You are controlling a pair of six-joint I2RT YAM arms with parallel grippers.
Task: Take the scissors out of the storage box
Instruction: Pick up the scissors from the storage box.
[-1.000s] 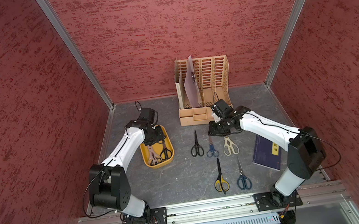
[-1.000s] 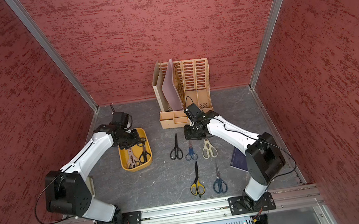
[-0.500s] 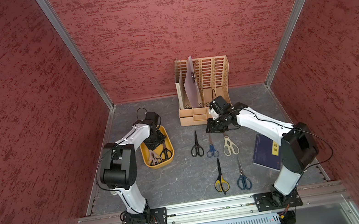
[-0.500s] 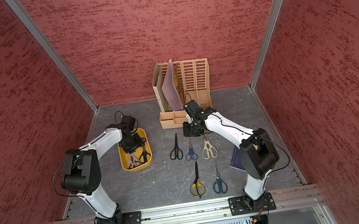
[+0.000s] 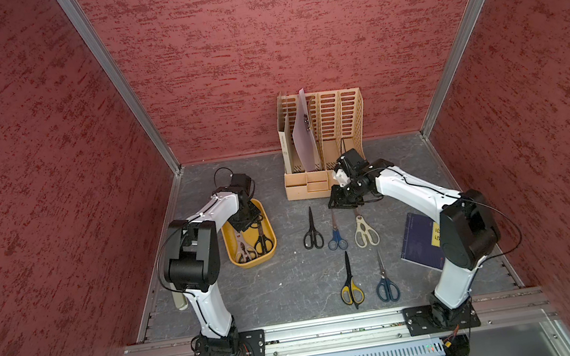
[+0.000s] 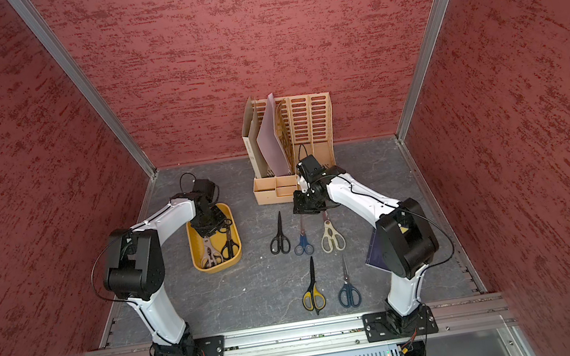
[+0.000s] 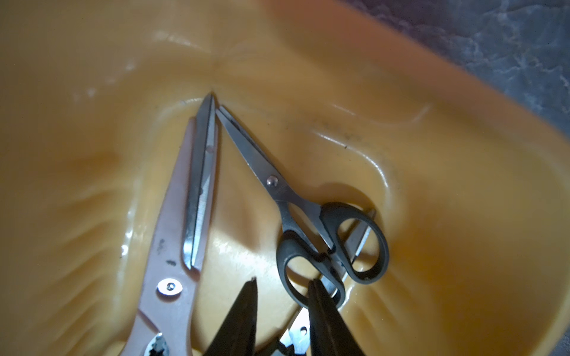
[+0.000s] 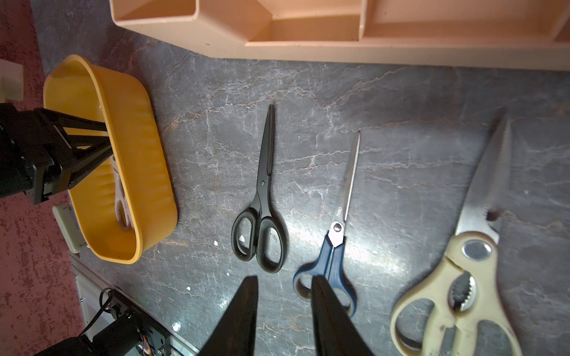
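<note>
Worktop [image 5: 292, 285]: grey stone-look surface; it carries everything here, and five pairs of scissors already lie on it, out of the box
File organiser [image 5: 324, 142]: tall tan slotted rack at the back, not part of my job
Storage box [image 5: 271, 242]: mustard tray by my left arm, with scissors inside
Notebook [image 5: 417, 239]: dark blue, partly under my right arm
Laid-out scissors: black pair [image 5: 312, 234], blue pair [image 5: 336, 238], cream shears [image 5: 365, 232], yellow-and-black pair [image 5: 351, 287], dark blue pair [image 5: 386, 284], all well apart from the box
Scissors in the box: pale pink shears [image 7: 172, 246] and a black-handled pair [image 7: 327, 240] side by side, tips near one end wall; a further pair lies beneath the black handles
My left tool [image 7: 282, 296]: down inside the box, fingers partly apart, straddling one black handle loop; whether they have pinched it yet I cannot tell
My right tool [image 8: 283, 296]: well clear of the worktop above the blue pair's blades, fingers partly apart, holding nothing
Step in hand: I judge I am going for the black-handled pair, with more than half the job done
Next move: pinch the loop firmly, lift straight up so the blades clear the box wall, then lay the pair on a bare patch of worktop
Hard to make out: the pair beneath shows its black handles but only part of its blades, so how many pairs are left I cannot count; in both top views my left wrist covers the far end of the box
</note>
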